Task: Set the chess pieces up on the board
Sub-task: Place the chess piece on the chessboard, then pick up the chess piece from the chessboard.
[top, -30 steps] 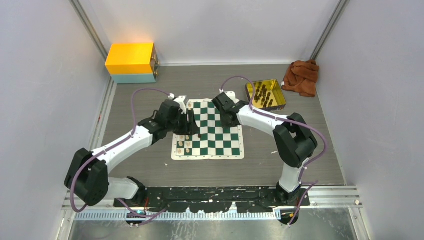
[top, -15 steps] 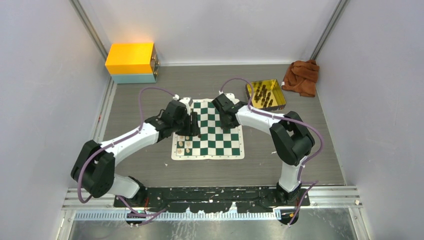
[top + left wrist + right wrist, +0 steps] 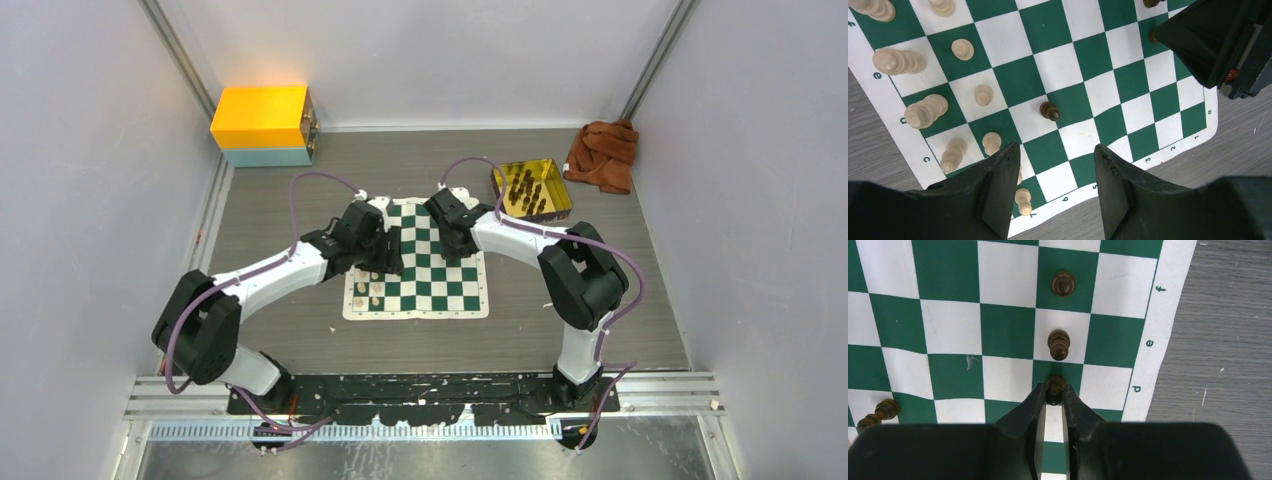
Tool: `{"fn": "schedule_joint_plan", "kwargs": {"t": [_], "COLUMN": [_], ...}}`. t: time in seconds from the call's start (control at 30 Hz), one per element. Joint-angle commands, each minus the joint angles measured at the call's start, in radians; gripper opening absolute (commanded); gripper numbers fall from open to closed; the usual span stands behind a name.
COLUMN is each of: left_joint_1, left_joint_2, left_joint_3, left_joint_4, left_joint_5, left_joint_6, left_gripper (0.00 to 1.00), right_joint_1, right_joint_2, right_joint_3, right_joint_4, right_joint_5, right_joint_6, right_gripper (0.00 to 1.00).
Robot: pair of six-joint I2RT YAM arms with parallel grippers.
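Dark brown, the held pawn (image 3: 1055,384) is pinched between the nearly closed jaws of the right gripper (image 3: 1054,394), over a green square of the board (image 3: 948,280) in the second file in from the lettered border, level with the d. Two more dark pawns (image 3: 1059,344) stand upright on the next squares of that file. The left gripper (image 3: 1055,150) hangs with its jaws about half apart and nothing between them; a lone dark pawn (image 3: 1050,111) stands just ahead of the gap. Cream pieces (image 3: 923,112) crowd the two rows along the board's other lettered edge. Beyond the board, near the table's far right corner, a gold tray (image 3: 500,186) holds spare dark pieces (image 3: 528,190), just beside a brown cloth (image 3: 603,155); a yellow box (image 3: 262,118) sits at the far left corner.
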Motion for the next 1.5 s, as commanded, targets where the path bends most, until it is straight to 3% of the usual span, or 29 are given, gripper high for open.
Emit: {"fn": "schedule_joint_plan", "kwargs": {"t": [0.0,0.13,1.47], "left_joint_1": [-0.011,-0.018,-0.077], "left_joint_2": [0.01,0.019,0.189], "left_joint_3": [0.051,0.059,0.139], "left_joint_4": [0.019,0.017,0.001], "left_joint_5": [-0.023,-0.023,-0.131], "left_joint_6": [0.019,0.025,0.028], "left_gripper": [0.57,0.56,0.41], "right_joint_1": [-0.003,-0.002,-0.003], "right_joint_2": [-0.019,-0.028,-0.217], "right_joint_3": [-0.004,-0.005,-0.06], "right_joint_4": [0.026,0.027,0.019], "right_joint_5": [-0.003,-0.001,0.014], "right_joint_6": [-0.001,-0.001,-0.018], "right_gripper": [0.24,0.31,0.32]}}
